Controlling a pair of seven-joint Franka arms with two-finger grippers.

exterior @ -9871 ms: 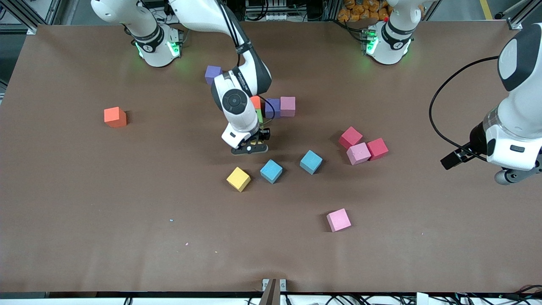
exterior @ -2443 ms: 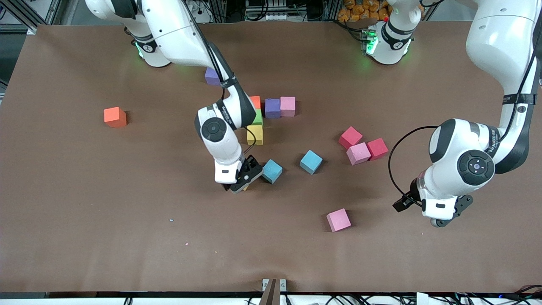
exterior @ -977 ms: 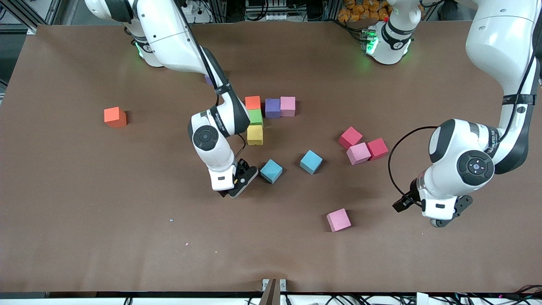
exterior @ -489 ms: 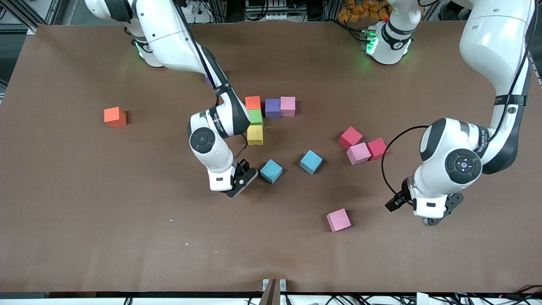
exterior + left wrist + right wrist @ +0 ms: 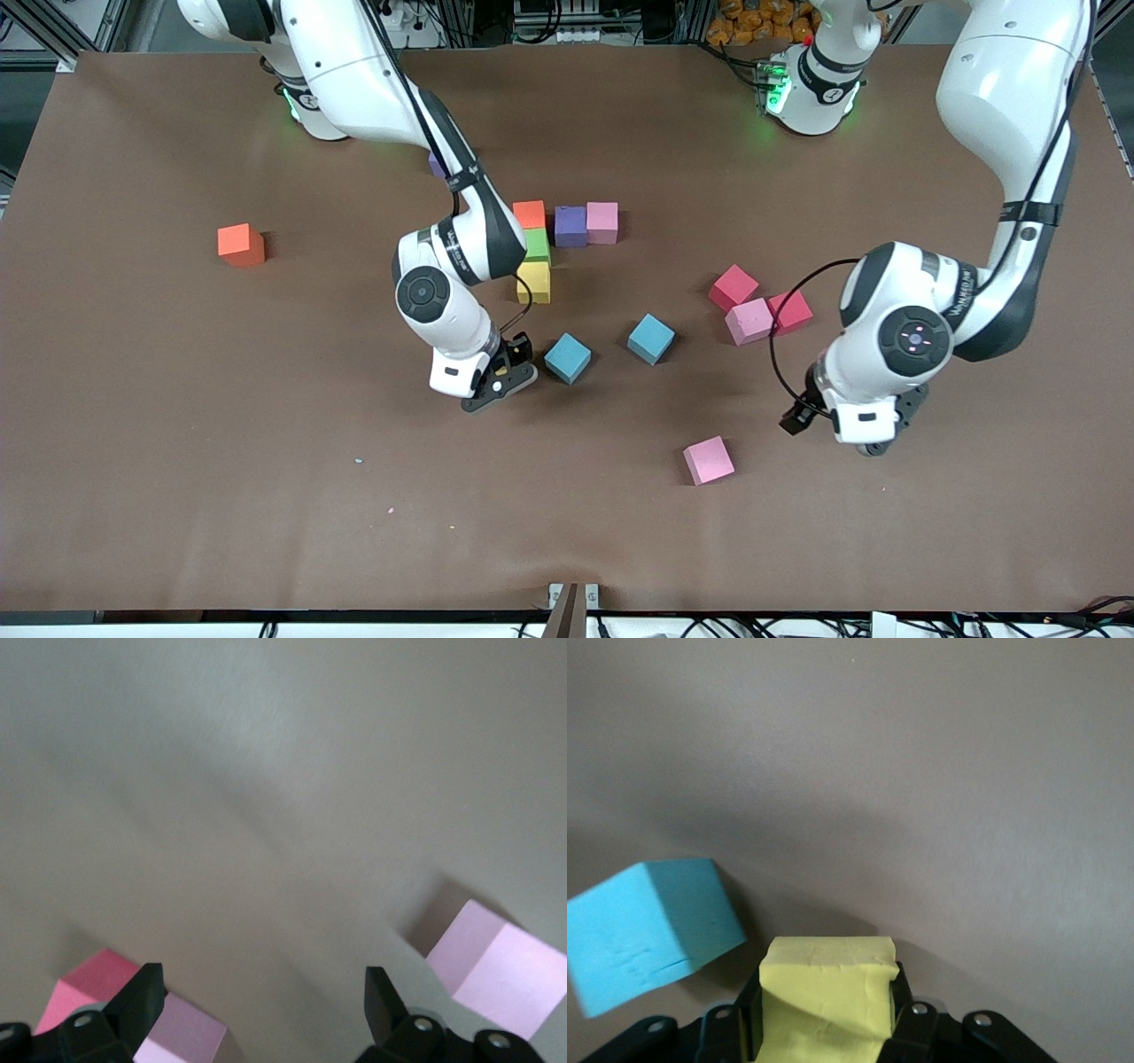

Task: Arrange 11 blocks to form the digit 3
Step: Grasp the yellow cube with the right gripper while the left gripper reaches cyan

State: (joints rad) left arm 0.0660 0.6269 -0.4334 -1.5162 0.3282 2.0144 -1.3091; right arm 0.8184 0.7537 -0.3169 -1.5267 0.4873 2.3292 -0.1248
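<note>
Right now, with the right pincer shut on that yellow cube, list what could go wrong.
1. The right pincer grips the second yellow cube close beside a light blue cube; lifting or swinging might nudge it.
2. The yellow cube looks dented in the grip, so it could sit crooked when set against the yellow cube in the started column.
3. The left pincer, open, hangs over the table between the pink cubes; a careless descent could scatter them.

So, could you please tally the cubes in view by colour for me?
orange cubes: 2
yellow cubes: 2, one in the right pincer
green cubes: 1
purple cubes: 2
pink cubes: 3
light blue cubes: 2
red cubes: 2
Total: 14
</note>
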